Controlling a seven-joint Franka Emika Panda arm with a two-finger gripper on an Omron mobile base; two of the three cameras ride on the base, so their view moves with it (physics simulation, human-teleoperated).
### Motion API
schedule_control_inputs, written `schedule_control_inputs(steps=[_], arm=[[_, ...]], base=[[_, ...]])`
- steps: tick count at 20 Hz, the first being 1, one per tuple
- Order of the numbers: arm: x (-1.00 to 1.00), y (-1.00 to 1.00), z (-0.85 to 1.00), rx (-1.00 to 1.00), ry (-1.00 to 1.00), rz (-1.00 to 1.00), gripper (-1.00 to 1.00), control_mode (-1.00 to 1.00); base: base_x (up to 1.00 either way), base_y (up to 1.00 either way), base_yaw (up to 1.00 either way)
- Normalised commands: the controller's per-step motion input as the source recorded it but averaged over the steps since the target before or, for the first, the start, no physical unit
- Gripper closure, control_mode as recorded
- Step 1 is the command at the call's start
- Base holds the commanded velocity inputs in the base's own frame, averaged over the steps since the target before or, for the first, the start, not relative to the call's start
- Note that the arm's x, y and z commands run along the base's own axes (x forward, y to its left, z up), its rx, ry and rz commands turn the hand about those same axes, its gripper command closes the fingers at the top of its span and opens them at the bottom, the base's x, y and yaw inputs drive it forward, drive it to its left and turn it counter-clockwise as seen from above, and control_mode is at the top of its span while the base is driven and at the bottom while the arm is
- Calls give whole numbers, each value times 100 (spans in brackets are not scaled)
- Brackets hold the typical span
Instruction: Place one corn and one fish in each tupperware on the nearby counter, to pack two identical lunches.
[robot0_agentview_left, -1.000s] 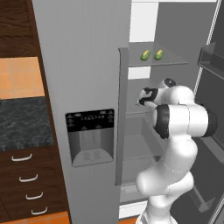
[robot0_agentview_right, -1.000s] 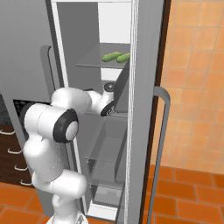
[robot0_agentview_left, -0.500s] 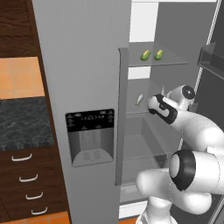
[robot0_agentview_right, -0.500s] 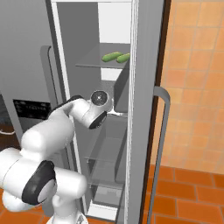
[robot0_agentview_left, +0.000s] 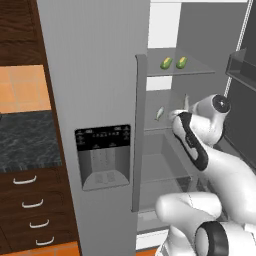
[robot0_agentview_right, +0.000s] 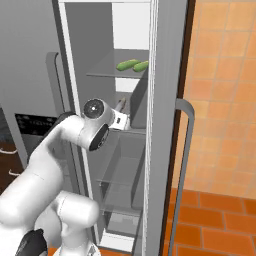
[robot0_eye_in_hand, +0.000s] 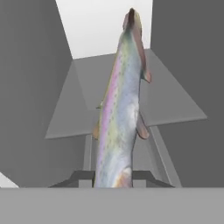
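The robot stands in front of an open fridge (robot0_agentview_left: 100, 75) and its white arm (robot0_agentview_left: 200, 145) reaches inside, to the middle shelf (robot0_agentview_left: 160, 129). The pincer (robot0_eye_in_hand: 114, 175) is pressed together on one fish (robot0_eye_in_hand: 120, 109); in the hand view the fish stands straight up between the two dark fingertips (robot0_eye_in_hand: 83, 176), its body silvery with a pink and green shine. In the left base view this fish (robot0_agentview_left: 186, 101) shows as a thin grey shape just above the wrist, and in the right base view it (robot0_agentview_right: 121, 104) rises just beside the hand.

The second fish (robot0_agentview_left: 160, 113) lies on the middle shelf, near the left side, apart from the pincer. On the upper shelf (robot0_agentview_left: 200, 70) the two corn cobs (robot0_agentview_left: 173, 63) lie side by side, near each other, not touching the arm; the right base view shows them (robot0_agentview_right: 133, 65) as green shapes at the shelf's front.

At the far left of the left base view there is a part of the black tabletop (robot0_agentview_left: 27, 142) above brown drawers (robot0_agentview_left: 30, 210) with silver handles.
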Motion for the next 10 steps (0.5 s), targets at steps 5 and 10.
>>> schedule_control_inputs(steps=[5, 10], arm=[[-100, 14, 20, -2, 0, 4, 100, -100], [-82, 22, 12, -2, 0, 10, 100, -100]], base=[[0, 0, 0], [0, 0, 0]])
